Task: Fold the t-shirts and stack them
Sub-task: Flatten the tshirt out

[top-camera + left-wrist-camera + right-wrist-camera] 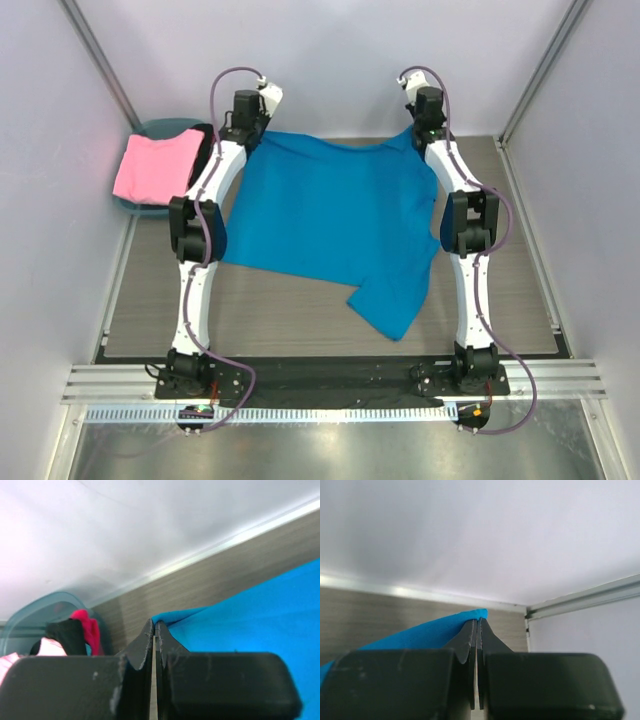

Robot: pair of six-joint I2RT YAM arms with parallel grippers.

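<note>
**Both end effectors pinching far edge of blue shirt**

Blue t-shirt (pixel 330 220) lies spread across the middle of the wood-grain counter (pixel 300 315), with one sleeve pointing toward the near right. Left end effector (pixel 154 625) is at the shirt's far-left corner, jaws pressed together with a blue cloth tip caught between them. Right end effector (pixel 477 621) is at the far-right corner, jaws likewise closed tight on a raised fold of blue fabric.

Pink t-shirt (pixel 155 165) is draped over the round teal basket (pixel 165 127) at far left. Dark t-shirt (pixel 67 635) is bunched in the same basket, beside the pink one, along with a bit of red cloth (pixel 87 627).
</note>
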